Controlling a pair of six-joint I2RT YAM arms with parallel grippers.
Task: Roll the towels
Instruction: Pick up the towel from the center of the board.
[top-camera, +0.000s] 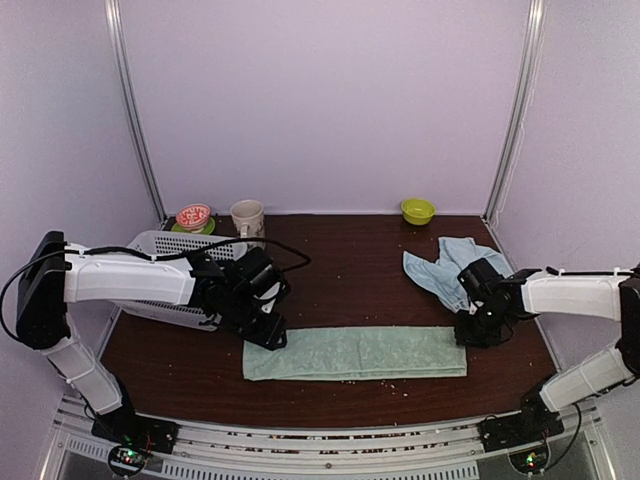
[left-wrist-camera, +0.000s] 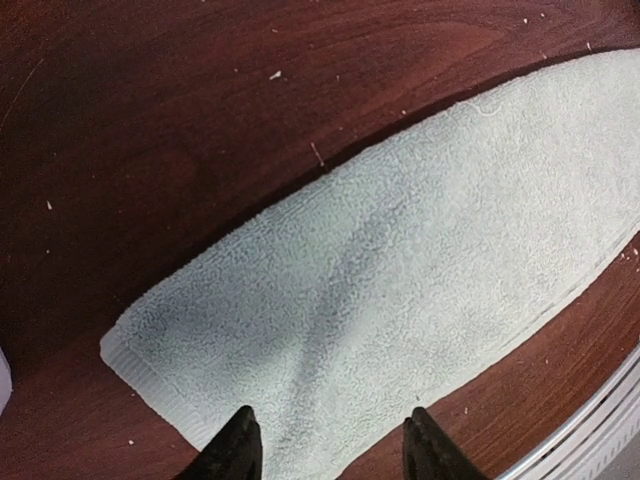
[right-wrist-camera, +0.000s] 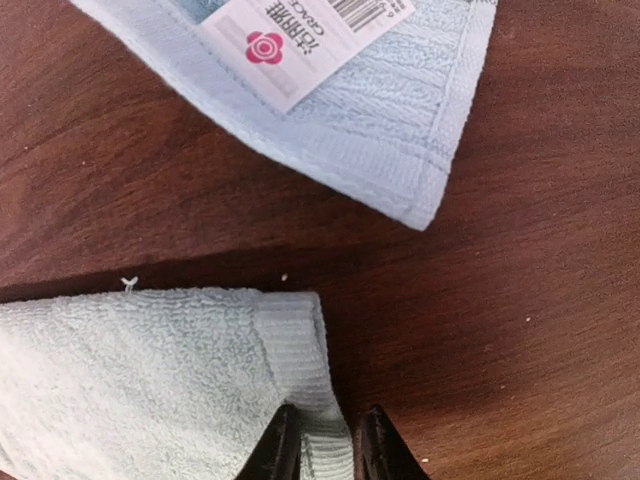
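A pale mint green towel (top-camera: 355, 352) lies folded into a long strip across the near part of the table. My left gripper (top-camera: 270, 337) hovers over the strip's left end. In the left wrist view it (left-wrist-camera: 330, 442) is open, its black fingertips (left-wrist-camera: 240, 445) spread above the mint towel (left-wrist-camera: 400, 270). My right gripper (top-camera: 468, 335) is at the strip's right end. In the right wrist view it (right-wrist-camera: 327, 447) is partly open around the ribbed hem of the mint towel (right-wrist-camera: 150, 380), which rises slightly there. A light blue towel (top-camera: 448, 264) lies crumpled behind it, its labelled corner (right-wrist-camera: 390, 130) close by.
A white mesh basket (top-camera: 160, 246) stands at the left, behind my left arm. Along the back wall are a mug (top-camera: 247, 216), a pink bowl (top-camera: 193, 215) on a green plate, and a green bowl (top-camera: 417, 210). A metal rail (top-camera: 320, 445) runs along the table's near edge.
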